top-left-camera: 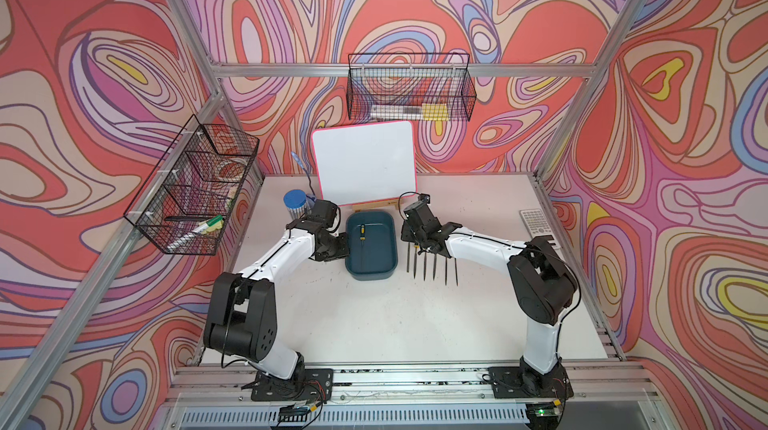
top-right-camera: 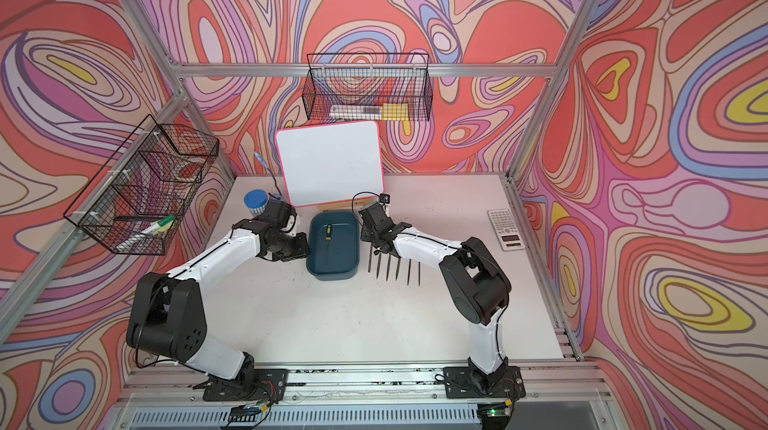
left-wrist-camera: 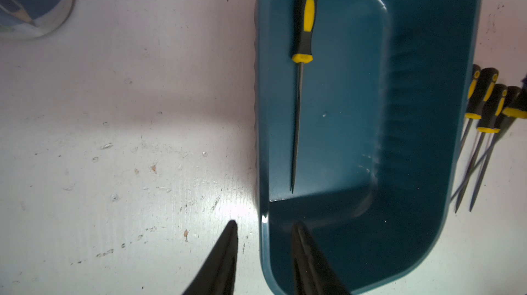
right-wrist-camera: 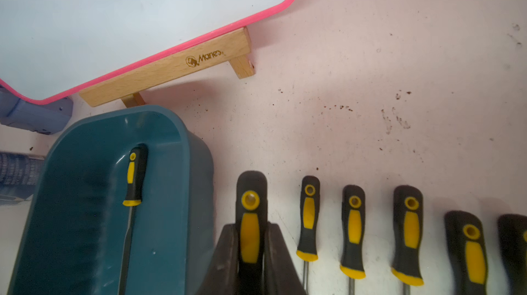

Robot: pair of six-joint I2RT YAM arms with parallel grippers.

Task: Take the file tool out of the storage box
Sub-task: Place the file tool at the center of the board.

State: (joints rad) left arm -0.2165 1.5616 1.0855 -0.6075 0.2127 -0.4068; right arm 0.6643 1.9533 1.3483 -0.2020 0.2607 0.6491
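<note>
The storage box [top-left-camera: 380, 251] [top-right-camera: 341, 258] is a dark teal tub at mid-table. One file tool [top-left-camera: 362, 234] [left-wrist-camera: 304, 20] [right-wrist-camera: 134, 176] with a black and yellow handle lies inside it. My left gripper [top-left-camera: 343, 243] [left-wrist-camera: 263, 223] stands open astride the box's left wall, one finger inside and one outside, with a gap on each side of the rim. Just right of the box, my right gripper [top-left-camera: 417, 243] [right-wrist-camera: 252, 226] is shut on the handle of another file tool [right-wrist-camera: 250, 211]. That file is at the box end of a row of files [top-left-camera: 435, 266] on the table.
A pink-rimmed whiteboard [top-left-camera: 363, 162] on a wooden stand [right-wrist-camera: 171, 71] stands just behind the box. A blue-lidded jar [top-left-camera: 296, 201] sits behind my left wrist. A calculator [top-left-camera: 534, 220] lies at the far right. Wire baskets [top-left-camera: 195, 182] [top-left-camera: 409, 91] hang on the walls.
</note>
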